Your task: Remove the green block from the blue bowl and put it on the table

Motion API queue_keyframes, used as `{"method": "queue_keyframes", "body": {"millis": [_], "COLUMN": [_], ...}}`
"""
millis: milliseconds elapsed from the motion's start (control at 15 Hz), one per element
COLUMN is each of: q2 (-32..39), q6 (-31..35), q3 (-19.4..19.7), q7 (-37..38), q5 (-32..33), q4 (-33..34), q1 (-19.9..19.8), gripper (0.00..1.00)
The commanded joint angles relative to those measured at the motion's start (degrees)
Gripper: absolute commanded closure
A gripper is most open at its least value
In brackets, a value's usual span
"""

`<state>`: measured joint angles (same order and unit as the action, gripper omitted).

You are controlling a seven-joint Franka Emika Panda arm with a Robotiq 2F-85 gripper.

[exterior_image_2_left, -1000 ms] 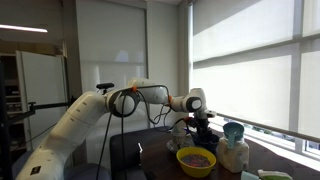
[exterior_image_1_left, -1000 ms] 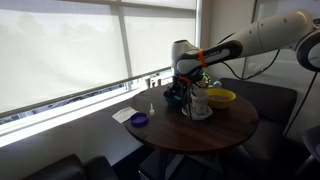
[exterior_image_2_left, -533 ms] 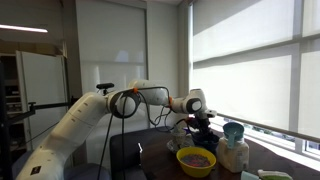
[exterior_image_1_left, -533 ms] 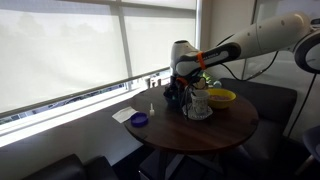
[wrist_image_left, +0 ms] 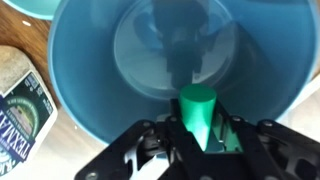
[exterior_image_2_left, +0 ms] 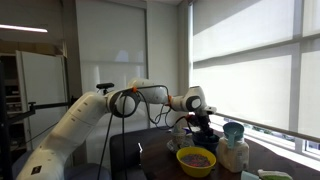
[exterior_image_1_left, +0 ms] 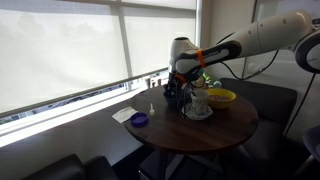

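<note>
In the wrist view the green block (wrist_image_left: 197,108) stands upright between my jaws, low inside the blue bowl (wrist_image_left: 90,70). My gripper (wrist_image_left: 200,126) is shut on it, a finger pressed on each side. In both exterior views the gripper (exterior_image_1_left: 176,92) (exterior_image_2_left: 200,127) reaches down into the bowl (exterior_image_1_left: 177,100) on the round brown table (exterior_image_1_left: 205,135). The block itself is hidden in those views.
A yellow bowl (exterior_image_1_left: 221,96) (exterior_image_2_left: 196,160) and a white cup (exterior_image_1_left: 200,103) stand close beside the blue bowl. A small purple dish (exterior_image_1_left: 139,120) and a white paper (exterior_image_1_left: 122,114) lie near the table's window-side edge. A printed jar stands next to the bowl.
The jaws have closed onto the green block. The arm has stayed over the blue bowl with hardly any movement.
</note>
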<state>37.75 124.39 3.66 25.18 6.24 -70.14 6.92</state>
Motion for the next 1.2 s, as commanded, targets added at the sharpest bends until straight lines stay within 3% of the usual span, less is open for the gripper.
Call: {"method": "queue_keyframes", "body": {"millis": [0,200,333,533,667,867,1000,1067,1133], "q2": [-7.1,-13.4,-19.6,-26.5,-31.4,-38.1,-42.8,-45.2,-47.7], "q6": [5.8,5.8,4.3,0.3,-0.8,-3.0,-5.2,-6.4,-6.8], "q3": [1.8,4.5,6.9,6.7,11.6,14.1,13.8,5.4,3.9], "q7": [2.9,6.5,12.0,23.8,32.0,44.2,52.5,56.5,60.5], "q5": [1.7,6.5,12.0,19.8,23.7,32.3,37.3,39.6,41.6], "q4": [-4.2,-8.5,-15.3,-22.6,-28.2,-35.5,-40.5,-42.8,-45.8], "q1": [1.9,4.0,6.5,8.6,13.6,17.3,17.8,9.7,8.4], "gripper": [0.92,0.92,0.92,0.92,0.92,0.92,0.92,0.92,0.92]}}
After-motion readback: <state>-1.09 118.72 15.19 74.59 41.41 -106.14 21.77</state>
